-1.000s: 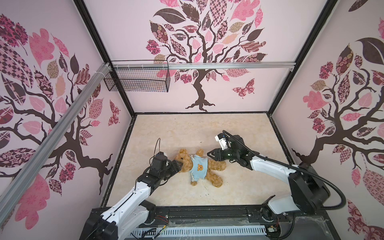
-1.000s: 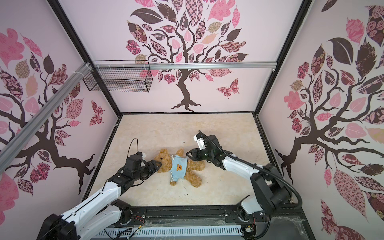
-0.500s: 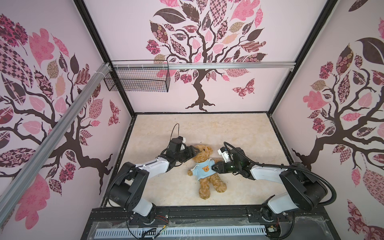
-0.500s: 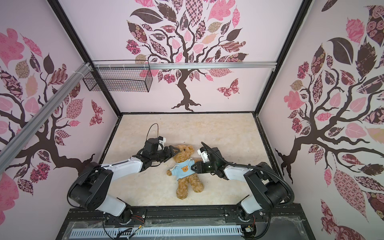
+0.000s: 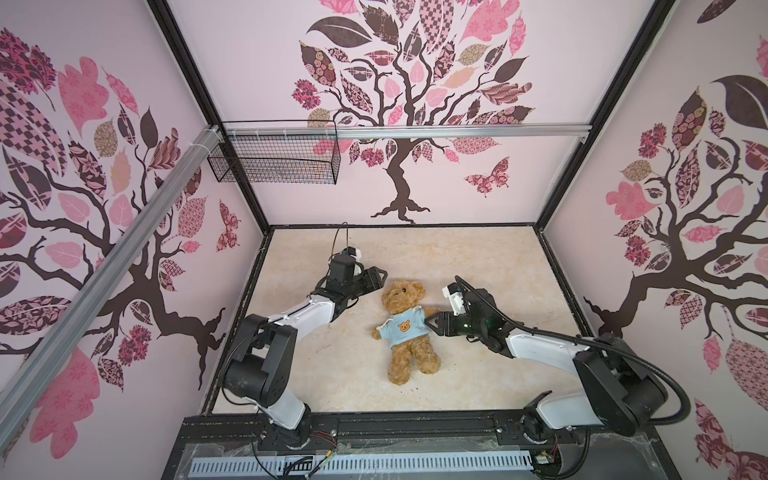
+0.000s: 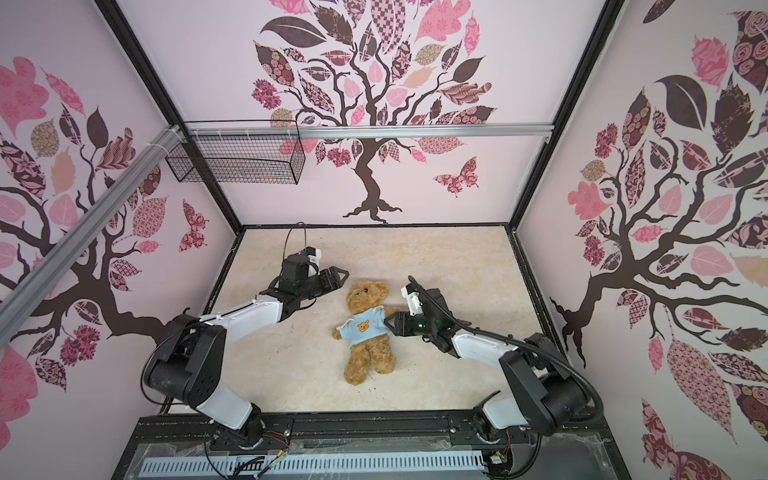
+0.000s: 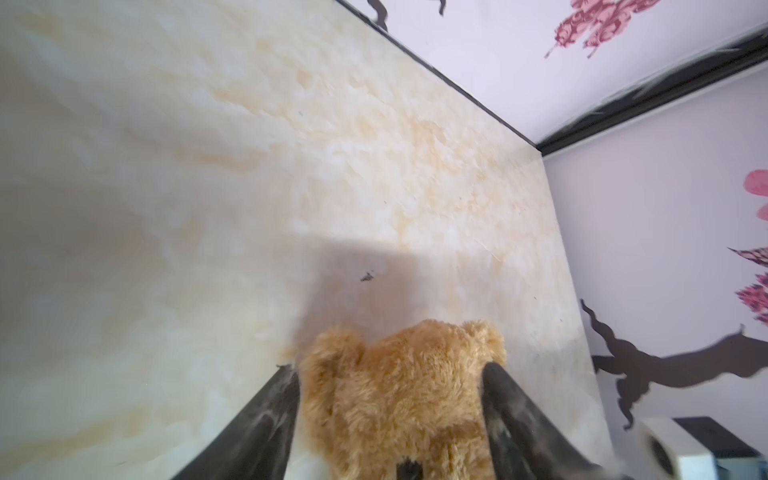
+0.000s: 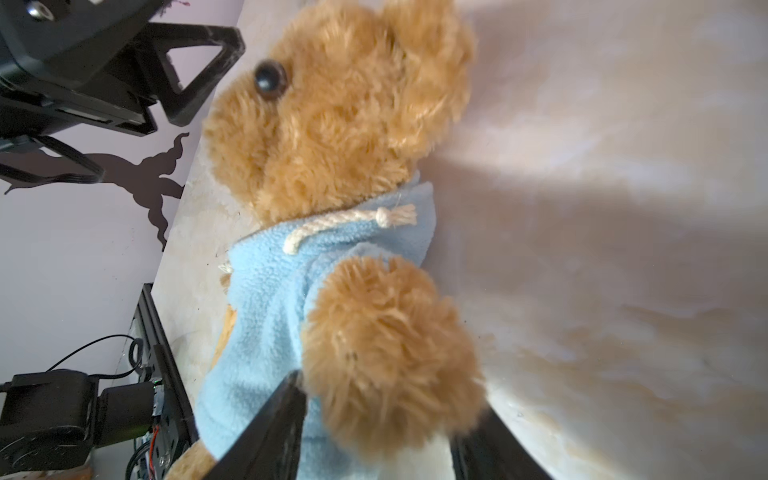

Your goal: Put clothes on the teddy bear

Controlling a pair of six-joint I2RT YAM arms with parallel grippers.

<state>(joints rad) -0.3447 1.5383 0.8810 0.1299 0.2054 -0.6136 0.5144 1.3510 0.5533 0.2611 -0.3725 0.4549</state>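
Bear is on its back mid-desk, head toward the back wall, legs toward the arm bases. It's wearing the blue shirt, with both arms out through the sleeves.

Left gripper: jaws wide apart, holding nothing. It's raised and just beside the bear's head, on the left. In the left wrist view the head sits in line between the two fingers. The right wrist view shows a gap between the gripper and the head, so no grip there.

Right gripper: at the bear's arm on the right side in both top views, tips right at the sleeve edge. In the right wrist view the paw sits between the fingers, which are spread well apart. One finger is against the fur and the shirt. The other finger's contact is blurred, so I can't tell if it's pinching the paw or only straddling it.
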